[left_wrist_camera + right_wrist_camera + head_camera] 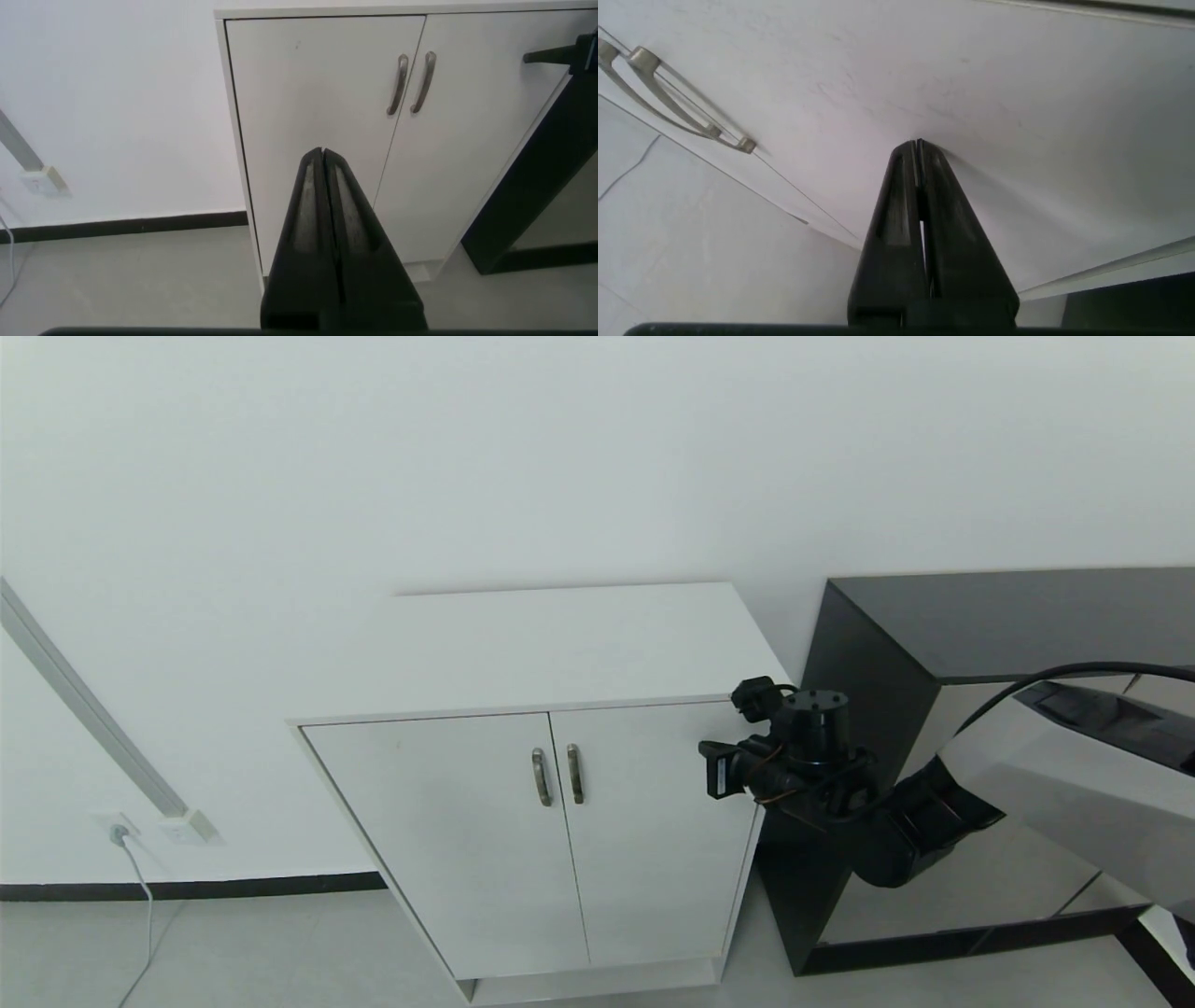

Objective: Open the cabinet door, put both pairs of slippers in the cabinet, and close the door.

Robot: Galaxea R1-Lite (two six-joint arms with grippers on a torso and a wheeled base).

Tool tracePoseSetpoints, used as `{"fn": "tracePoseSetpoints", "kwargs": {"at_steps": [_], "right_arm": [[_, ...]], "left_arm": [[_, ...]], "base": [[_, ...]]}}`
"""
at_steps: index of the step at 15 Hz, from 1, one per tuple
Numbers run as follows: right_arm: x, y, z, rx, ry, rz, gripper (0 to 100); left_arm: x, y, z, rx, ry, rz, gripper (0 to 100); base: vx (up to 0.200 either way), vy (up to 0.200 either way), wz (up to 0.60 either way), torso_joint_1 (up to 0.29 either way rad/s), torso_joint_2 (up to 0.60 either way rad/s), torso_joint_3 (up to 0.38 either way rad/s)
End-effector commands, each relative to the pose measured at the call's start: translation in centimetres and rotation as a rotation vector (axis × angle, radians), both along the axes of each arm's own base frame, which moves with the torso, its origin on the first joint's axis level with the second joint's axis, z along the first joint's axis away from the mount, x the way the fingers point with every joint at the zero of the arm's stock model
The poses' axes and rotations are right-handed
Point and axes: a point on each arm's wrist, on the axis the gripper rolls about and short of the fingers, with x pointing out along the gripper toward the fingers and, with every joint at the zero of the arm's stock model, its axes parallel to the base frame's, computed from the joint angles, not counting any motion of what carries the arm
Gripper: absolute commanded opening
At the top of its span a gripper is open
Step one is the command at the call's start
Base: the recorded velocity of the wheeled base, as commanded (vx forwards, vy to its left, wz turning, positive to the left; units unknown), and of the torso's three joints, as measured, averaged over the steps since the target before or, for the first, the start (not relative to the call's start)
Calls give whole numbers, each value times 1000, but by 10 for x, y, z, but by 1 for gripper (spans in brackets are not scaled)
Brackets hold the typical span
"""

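The white cabinet point(523, 644) stands against the wall with both doors shut. Two metal handles point(557, 775) sit side by side at the middle seam. My right gripper point(714, 770) is shut and held at the upper outer part of the right door point(653, 840). In the right wrist view its tip point(919, 145) lies very close to the door panel point(1018, 84), with the handles point(677, 89) off to one side. My left gripper point(322, 154) is shut with nothing in it, held back from the left door point(318, 93) and low, above the floor.
A glossy black cabinet point(980, 625) stands a little apart from the white cabinet's right side. On the wall to the left are a slanted cable duct point(84, 709) and a socket point(117, 829) with a cable hanging down. Grey floor point(280, 952) lies before the doors.
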Motion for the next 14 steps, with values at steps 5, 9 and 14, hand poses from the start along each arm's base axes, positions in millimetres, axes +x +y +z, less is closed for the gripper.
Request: {"fn": "tracePoseSetpoints", "kwargs": {"at_steps": [5, 9, 14], "right_arm": [[-9, -3, 2, -7, 6, 5, 0], [-24, -5, 9, -14, 13, 14, 0], [-57, -26, 25, -21, -2, -44, 0]], "left_arm": [[0, 0, 0, -1, 1, 1, 0], [0, 0, 0, 0, 1, -1, 0], [0, 0, 0, -1, 1, -1, 0]], "base": [[0, 0, 0, 0, 0, 0], [0, 0, 0, 0, 0, 0], [0, 0, 0, 0, 0, 0]]}}
